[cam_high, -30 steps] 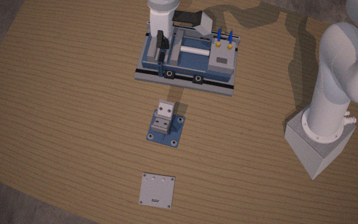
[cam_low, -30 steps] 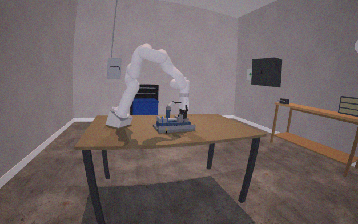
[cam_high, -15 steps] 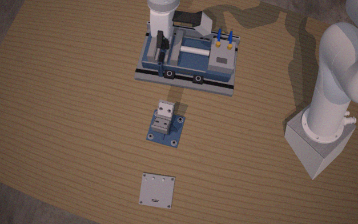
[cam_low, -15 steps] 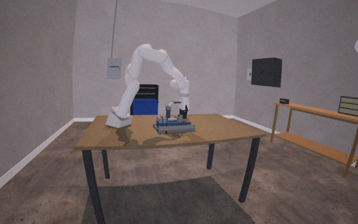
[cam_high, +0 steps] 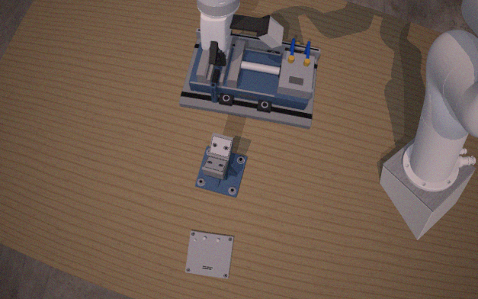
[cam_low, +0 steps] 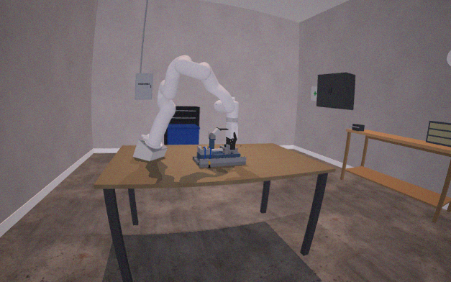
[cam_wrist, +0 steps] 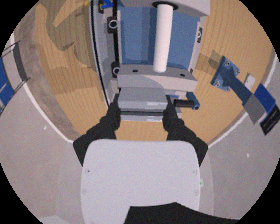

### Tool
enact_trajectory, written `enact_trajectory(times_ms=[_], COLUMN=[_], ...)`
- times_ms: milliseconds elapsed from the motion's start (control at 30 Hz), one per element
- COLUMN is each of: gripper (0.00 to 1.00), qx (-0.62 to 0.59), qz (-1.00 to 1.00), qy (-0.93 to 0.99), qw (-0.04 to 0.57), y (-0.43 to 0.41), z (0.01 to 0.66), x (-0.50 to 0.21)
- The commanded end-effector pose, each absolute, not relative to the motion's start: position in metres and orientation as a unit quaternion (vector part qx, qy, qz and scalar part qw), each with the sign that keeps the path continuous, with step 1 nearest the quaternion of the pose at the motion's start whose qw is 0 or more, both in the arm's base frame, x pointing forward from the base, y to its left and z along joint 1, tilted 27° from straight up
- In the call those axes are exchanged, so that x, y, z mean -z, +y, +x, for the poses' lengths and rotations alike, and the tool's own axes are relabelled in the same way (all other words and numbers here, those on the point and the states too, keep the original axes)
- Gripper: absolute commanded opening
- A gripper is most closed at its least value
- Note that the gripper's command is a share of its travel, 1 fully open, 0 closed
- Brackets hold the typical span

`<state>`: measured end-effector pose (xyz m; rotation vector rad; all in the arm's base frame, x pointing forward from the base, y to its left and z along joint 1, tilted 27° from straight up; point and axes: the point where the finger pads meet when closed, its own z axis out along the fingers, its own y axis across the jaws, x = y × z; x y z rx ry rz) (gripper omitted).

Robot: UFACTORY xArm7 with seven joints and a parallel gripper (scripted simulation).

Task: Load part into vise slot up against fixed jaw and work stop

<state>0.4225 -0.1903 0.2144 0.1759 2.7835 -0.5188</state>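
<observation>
My gripper (cam_high: 216, 62) is low over the vise (cam_high: 248, 81), between the fixed jaw (cam_high: 203, 65) on the left and the moving jaw (cam_high: 237, 65). In the wrist view my two dark fingers are shut on the grey part (cam_wrist: 143, 98), which sits in the gap between the jaws. I cannot tell whether the part rests on the low bars or touches the fixed jaw. A short dark rod, the work stop (cam_wrist: 185, 102), points in beside the part's end. The cylinder's white rod (cam_high: 260, 68) leads to the moving jaw. The infeed plate (cam_high: 210, 253) holds nothing.
The V-block (cam_high: 217, 162) on its blue base stands between the vise and the infeed plate. The air cylinder body (cam_high: 298, 76) with two blue hoses is at the vise's right end. My arm's base (cam_high: 427, 183) stands at the right.
</observation>
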Motion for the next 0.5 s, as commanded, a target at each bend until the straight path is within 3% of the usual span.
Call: enact_trajectory(times_ms=[0,200,233,467], gripper=[0.0,0.0,0.81,0.81], qx=[0.181,0.181,0.181,0.181], qz=[0.061,0.061,0.061,0.061], qy=[0.97,0.97,0.97,0.97], qw=[0.154,0.154,0.154,0.154], y=[-0.19,-0.19,-0.19,-0.19], z=[0.4235,0.4235,0.4235,0.4235], x=[-0.216,-0.216,-0.216,-0.216])
